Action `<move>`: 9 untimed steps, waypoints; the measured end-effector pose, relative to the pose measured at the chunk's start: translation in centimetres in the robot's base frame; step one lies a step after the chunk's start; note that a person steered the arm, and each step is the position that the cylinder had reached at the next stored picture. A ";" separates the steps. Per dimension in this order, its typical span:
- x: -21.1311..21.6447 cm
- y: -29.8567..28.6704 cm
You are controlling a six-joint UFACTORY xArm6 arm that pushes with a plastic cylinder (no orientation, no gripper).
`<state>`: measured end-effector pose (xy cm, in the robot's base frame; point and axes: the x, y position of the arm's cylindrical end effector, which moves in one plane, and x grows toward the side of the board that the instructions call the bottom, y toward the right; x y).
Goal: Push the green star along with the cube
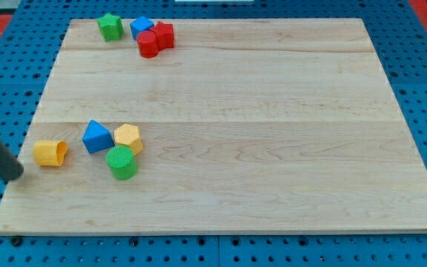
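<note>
The green star [110,27] stands at the board's top left. Just right of it, a small gap away, is the blue cube [141,27], with a red cylinder [148,44] and a red block [164,35] pressed against it. My rod comes in from the view's left edge and my tip [15,176] rests near the board's lower left edge, just left of a yellow block [50,153] and far below the star.
A blue triangular block [96,138], a yellow hexagonal block [127,138] and a green cylinder [121,162] cluster at the lower left of the wooden board [273,148]. A blue pegboard surrounds it.
</note>
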<state>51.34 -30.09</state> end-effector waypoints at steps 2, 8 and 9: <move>-1.2 9.4; -32.2 5.4; -32.2 5.4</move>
<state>19.16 -24.69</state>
